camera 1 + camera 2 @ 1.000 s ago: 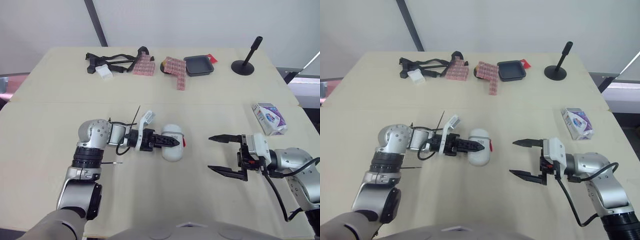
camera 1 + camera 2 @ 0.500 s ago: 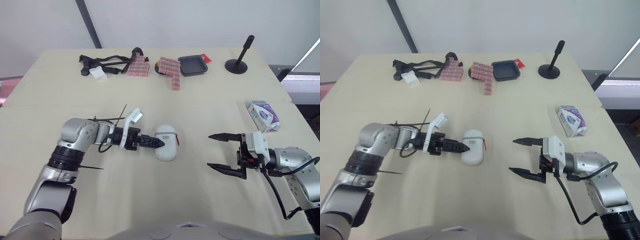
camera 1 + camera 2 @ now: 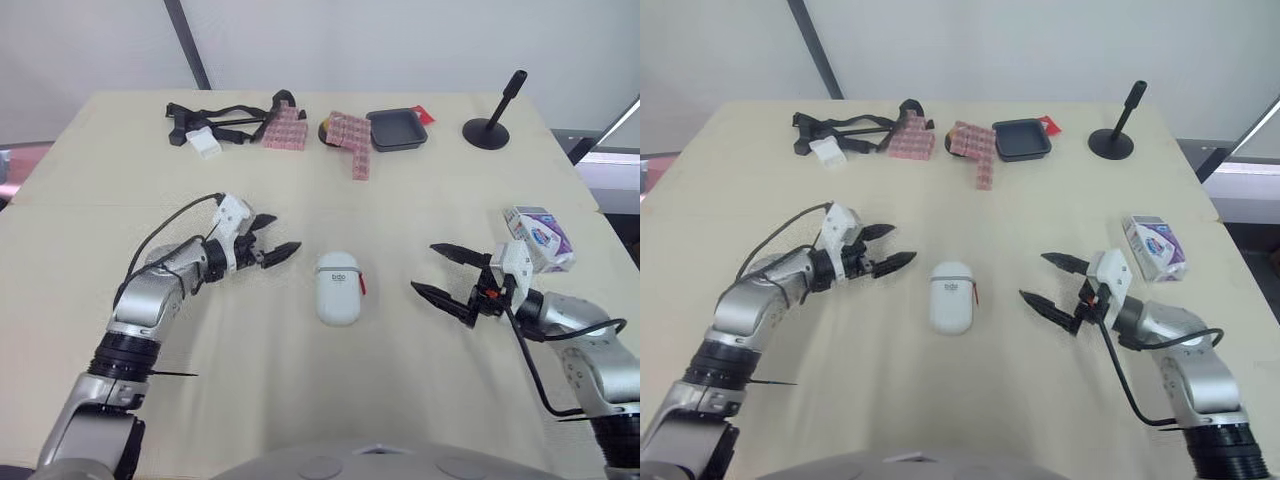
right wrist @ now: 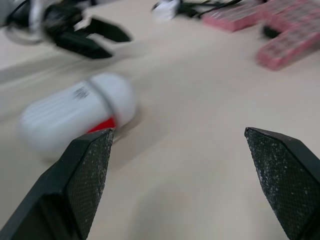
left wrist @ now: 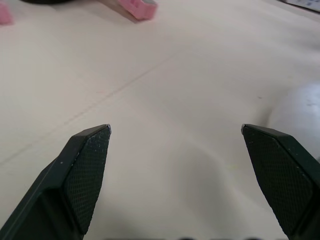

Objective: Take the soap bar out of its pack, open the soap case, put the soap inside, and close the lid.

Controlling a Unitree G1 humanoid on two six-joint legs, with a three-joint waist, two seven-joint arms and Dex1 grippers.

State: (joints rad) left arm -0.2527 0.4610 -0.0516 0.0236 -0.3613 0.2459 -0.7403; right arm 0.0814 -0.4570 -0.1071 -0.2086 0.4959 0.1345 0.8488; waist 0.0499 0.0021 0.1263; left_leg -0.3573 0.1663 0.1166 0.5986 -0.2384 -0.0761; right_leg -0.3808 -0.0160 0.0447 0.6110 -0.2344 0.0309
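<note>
The white oval soap case [image 3: 338, 287] lies shut on the table between my two grippers, with a red bit showing at its right side. My left gripper [image 3: 283, 232] is open a short way to its left, apart from it and holding nothing. To the case's right, my right gripper [image 3: 425, 267] is open and empty, its fingers pointing at the case. The right wrist view has the case [image 4: 80, 112] ahead, with the left gripper [image 4: 85, 37] beyond it. The white and purple soap pack [image 3: 540, 237] lies at the table's right edge, behind my right arm.
Along the far side lie a black strap bundle [image 3: 215, 118] with a small white piece [image 3: 207, 145], pink packs [image 3: 350, 135], a black tray [image 3: 397, 130] and a black stand [image 3: 490, 125]. A seam in the tabletop [image 3: 100, 205] runs across behind the grippers.
My left gripper, earlier shut with its tips against the soap case, has drawn back to the left and opened. The case now lies free. The right gripper has turned and shifted slightly, still open.
</note>
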